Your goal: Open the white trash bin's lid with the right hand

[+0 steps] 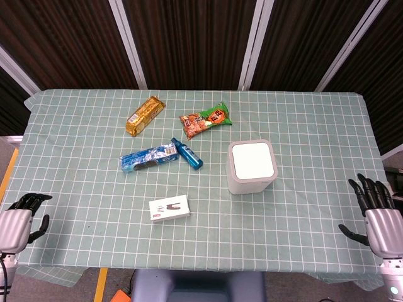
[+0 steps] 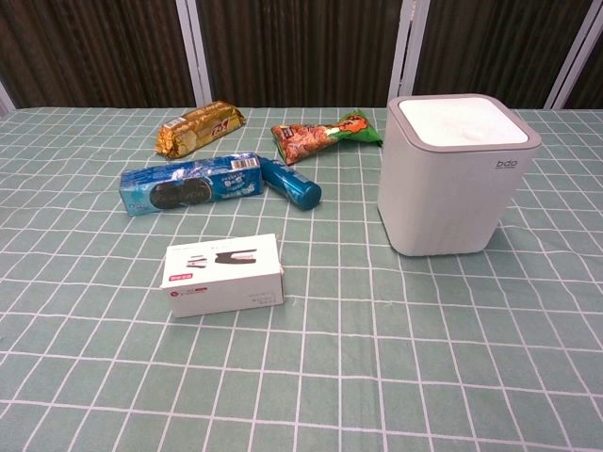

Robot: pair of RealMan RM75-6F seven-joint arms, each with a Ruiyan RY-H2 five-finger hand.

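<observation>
The white trash bin (image 1: 251, 168) stands upright right of the table's middle, its flat white lid (image 1: 252, 160) down. The chest view shows the same trash bin (image 2: 455, 179) at the right with its lid (image 2: 452, 118) down in a grey rim. My right hand (image 1: 376, 211) hovers at the table's front right corner, fingers spread and holding nothing, well to the right of the bin. At the front left corner my left hand (image 1: 22, 217) is also empty, its fingers apart. Neither hand shows in the chest view.
On the green checked tablecloth (image 1: 302, 119) lie a gold snack bar (image 1: 144, 115), an orange-green snack bag (image 1: 206, 119), a blue cookie pack (image 1: 148, 157), a blue tube (image 1: 187, 153) and a small white box (image 1: 169, 208), all left of the bin.
</observation>
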